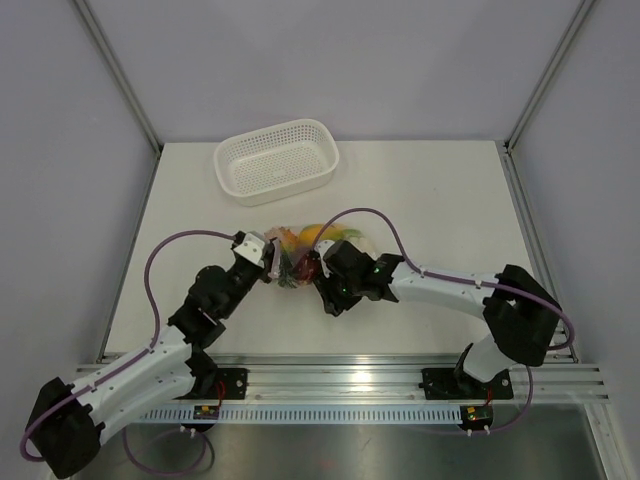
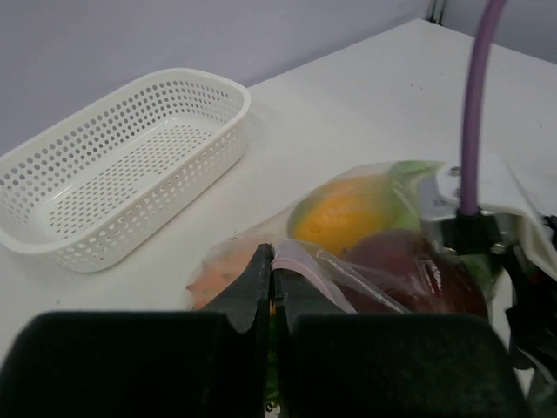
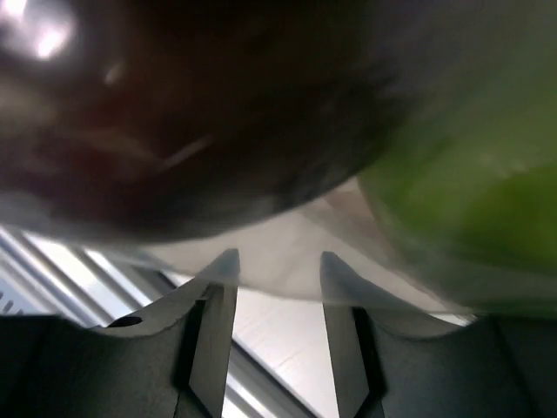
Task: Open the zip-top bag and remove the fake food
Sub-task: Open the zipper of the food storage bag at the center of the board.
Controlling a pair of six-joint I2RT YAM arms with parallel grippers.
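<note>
the zip-top bag [image 1: 303, 242] holding the fake food [image 2: 346, 216] is seen mid-surface [image 1: 440, 200], its pink edge pinched by the closed left pincer [image 2: 272, 261], the right pincer [image 3: 277, 266] held parted against it.

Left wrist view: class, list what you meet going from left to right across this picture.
white basket → left gripper → orange fake fruit → purple cable

Close-up's mostly mush
Right wrist: dark red piece [image 3: 174, 104] and green piece [image 3: 470, 165] are just blur; bag [image 1: 305, 237] half hidden from above; left wrist view clips the basket [image 2: 130, 91].
</note>
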